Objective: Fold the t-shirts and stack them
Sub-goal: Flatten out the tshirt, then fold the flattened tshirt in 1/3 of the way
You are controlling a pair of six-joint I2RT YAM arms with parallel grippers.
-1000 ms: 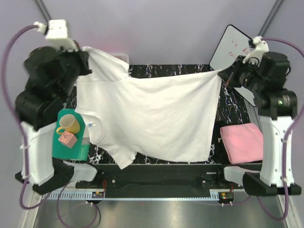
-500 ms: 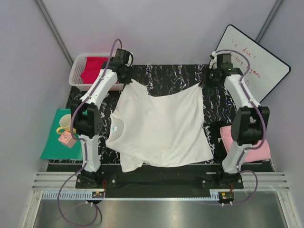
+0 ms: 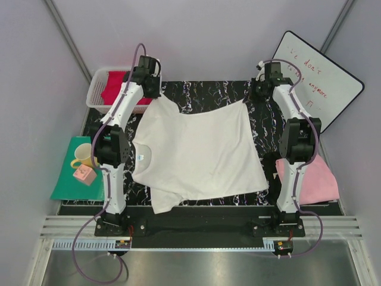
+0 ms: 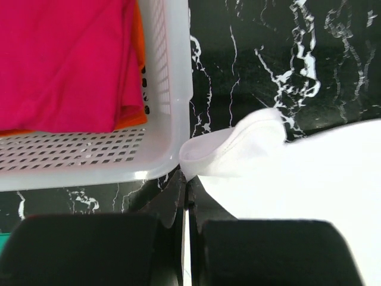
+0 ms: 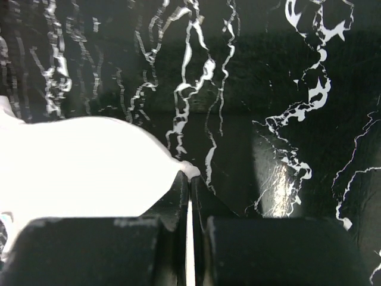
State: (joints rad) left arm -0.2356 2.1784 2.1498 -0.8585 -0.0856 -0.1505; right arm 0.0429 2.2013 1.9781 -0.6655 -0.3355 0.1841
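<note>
white t-shirt [image 3: 196, 152] flat; pink t-shirt [image 3: 318, 182] folded

black marbled bench [image 3: 208, 95]: white t-shirt [image 3: 196, 155] spread across the middle, folded pink t-shirt [image 3: 318, 179] at its right edge, white basket [image 3: 94, 89] at far-left corner.

You're in a lab test cell. Note the grey walls [image 3: 202, 36], whiteboard [image 3: 324, 74] and metal rail [image 3: 65, 226] fronting the counter [image 3: 208, 95].
</note>
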